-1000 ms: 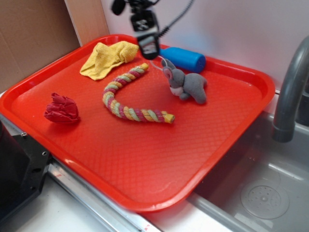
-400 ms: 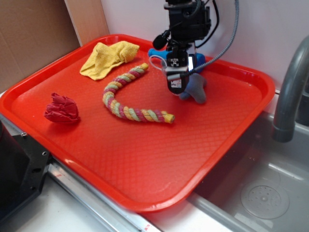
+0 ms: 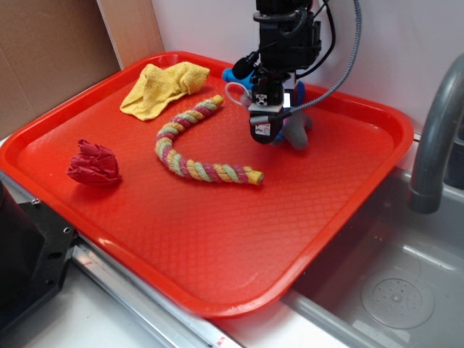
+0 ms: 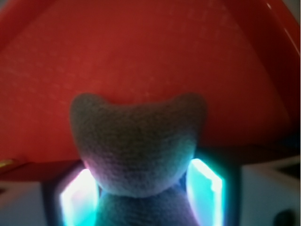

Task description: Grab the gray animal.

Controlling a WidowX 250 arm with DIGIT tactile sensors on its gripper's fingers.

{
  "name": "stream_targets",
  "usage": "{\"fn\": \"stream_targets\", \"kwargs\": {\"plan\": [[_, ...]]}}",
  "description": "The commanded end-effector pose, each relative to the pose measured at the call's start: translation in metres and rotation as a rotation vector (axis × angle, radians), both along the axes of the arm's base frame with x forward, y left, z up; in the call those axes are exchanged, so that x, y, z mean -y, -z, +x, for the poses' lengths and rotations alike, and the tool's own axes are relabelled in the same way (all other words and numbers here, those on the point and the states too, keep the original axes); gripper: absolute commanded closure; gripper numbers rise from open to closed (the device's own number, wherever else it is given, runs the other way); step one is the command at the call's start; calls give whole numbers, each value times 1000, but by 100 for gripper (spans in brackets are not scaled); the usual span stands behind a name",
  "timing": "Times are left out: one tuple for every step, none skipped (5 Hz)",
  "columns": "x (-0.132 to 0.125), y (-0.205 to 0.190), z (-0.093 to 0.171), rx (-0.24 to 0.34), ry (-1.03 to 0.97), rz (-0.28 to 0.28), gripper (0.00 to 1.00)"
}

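Wrist view shows the gripper [image 4: 141, 188] open around the small gray fuzzy toy animal [image 4: 138, 146] (not squeezed yet), so closing seems next.

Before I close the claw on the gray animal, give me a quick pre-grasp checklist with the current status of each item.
1. Gray animal sits between the claw fingers: ok.
2. Claw is low, at the toy, on the red tray: ok.
3. Braided rope lies outside the fingers: ok.
4. Blue bottle apart from the fingers: cannot tell, arm hides it.
5. Fingers pressing on the toy: cannot tell.
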State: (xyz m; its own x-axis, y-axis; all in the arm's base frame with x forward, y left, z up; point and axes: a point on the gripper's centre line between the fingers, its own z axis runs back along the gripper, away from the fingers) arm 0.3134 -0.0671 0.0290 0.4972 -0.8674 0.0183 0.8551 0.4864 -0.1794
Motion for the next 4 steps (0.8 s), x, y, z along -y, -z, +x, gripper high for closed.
{"fn": "stream_targets", "kwargs": {"plan": [[8, -2, -4, 36, -13, 26, 100], [5, -14, -7, 49, -23, 38, 100], [-3, -63, -15, 72, -272, 151, 100], [-12, -113, -27, 54, -521, 185, 100]]}}
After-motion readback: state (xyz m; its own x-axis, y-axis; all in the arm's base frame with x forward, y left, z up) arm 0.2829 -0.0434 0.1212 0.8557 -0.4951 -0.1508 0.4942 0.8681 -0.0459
